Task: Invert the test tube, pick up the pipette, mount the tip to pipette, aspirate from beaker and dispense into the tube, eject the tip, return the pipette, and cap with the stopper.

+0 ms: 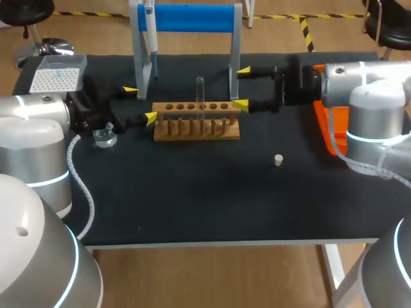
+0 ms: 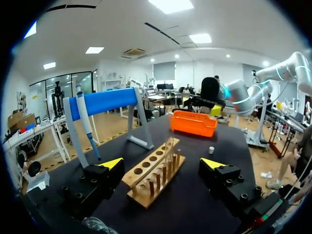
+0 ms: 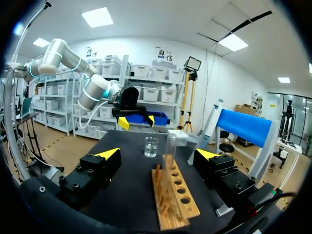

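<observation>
You are at the opening step. The tube [image 1: 200, 96] stands upside down in the wooden rack [image 1: 196, 130], about midway along it, and the rack sits mid-counter [image 1: 192, 199], nearer the far edge than the front one. Nothing is held yet. The left gripper [image 1: 140, 104] is at the rack's left end with its jaws spread wide and empty. The right gripper [image 1: 243, 88] is at the right end, its jaws likewise spread and empty. The pipette [image 1: 151, 35] hangs on the blue stand [image 1: 186, 18] at the far edge. The stopper [image 1: 279, 160] lies loose on the counter, off the rack's right end toward the front edge. The beaker [image 1: 104, 136] sits just beside the left gripper, toward the left edge.

To turn the tube over well, I would use the right gripper, which looks the nearer. Come in level with the tube centred between the fingers, and close on its bare upper part, above the rack's top board, so the fingers clear the wood. Squeeze gently: glass slips easily but cracks under a hard pinch. Lift straight up until the lower end is free of the rack before you rotate, or it may lever against the wood and drag the rack along. The open end of the tube is down in the rack, so bring it to the top before you seat it again.
</observation>
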Robot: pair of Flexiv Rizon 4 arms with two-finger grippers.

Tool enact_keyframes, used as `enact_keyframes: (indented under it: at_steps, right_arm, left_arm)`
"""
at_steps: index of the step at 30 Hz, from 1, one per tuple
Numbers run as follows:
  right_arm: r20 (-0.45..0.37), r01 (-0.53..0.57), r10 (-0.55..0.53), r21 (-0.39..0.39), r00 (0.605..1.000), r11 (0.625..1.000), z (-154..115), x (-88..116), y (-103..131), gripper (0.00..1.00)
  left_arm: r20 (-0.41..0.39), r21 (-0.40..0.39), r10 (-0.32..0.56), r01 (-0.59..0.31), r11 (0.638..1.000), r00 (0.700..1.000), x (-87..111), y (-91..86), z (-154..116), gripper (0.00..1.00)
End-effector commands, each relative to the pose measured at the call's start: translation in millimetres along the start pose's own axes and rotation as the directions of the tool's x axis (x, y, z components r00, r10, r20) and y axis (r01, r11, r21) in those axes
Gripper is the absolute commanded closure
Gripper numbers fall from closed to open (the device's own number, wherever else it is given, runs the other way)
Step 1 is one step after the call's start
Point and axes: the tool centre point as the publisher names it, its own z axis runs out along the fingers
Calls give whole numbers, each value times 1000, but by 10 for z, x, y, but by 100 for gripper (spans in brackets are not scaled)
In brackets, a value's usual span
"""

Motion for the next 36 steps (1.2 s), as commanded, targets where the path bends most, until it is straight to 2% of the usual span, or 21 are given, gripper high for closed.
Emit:
enact_keyframes:
  at_steps: [1,5,13,15,20,22,25,28,36]
  right_arm:
    - [-53,-12,11,-16,999,1000,214,-87,-59,0]
    - [-94,-41,37,-50,995,998,345,-107,-73,0]
    - [-142,-60,50,-68,989,996,520,-141,-123,0]
    - [-150,-60,49,-69,988,996,557,-152,-147,12]
    - [-161,-67,55,-69,985,995,643,-215,-205,16]
    - [-164,-67,55,-69,985,995,665,-236,-216,31]
    - [-173,-69,56,-70,983,995,710,-273,-230,31]
    - [-180,-69,55,-71,982,995,750,-302,-233,38]
    - [-208,-83,64,-83,976,993,829,-269,-264,42]
  left_arm:
    - [2,0,1,-1,1000,1000,6,3,-4,0]
    - [2,0,1,-1,1000,1000,6,3,-4,0]
    - [2,0,1,-1,1000,1000,6,3,-4,0]
    - [2,0,1,-1,1000,1000,6,3,-4,0]
    - [2,0,1,-1,1000,1000,6,3,-4,0]
    - [2,0,1,-1,1000,1000,6,3,-4,0]
    - [2,0,1,-1,1000,1000,6,3,-4,0]
    - [2,0,1,-1,1000,1000,6,3,-4,0]
    - [2,0,1,-1,1000,1000,6,3,-4,0]
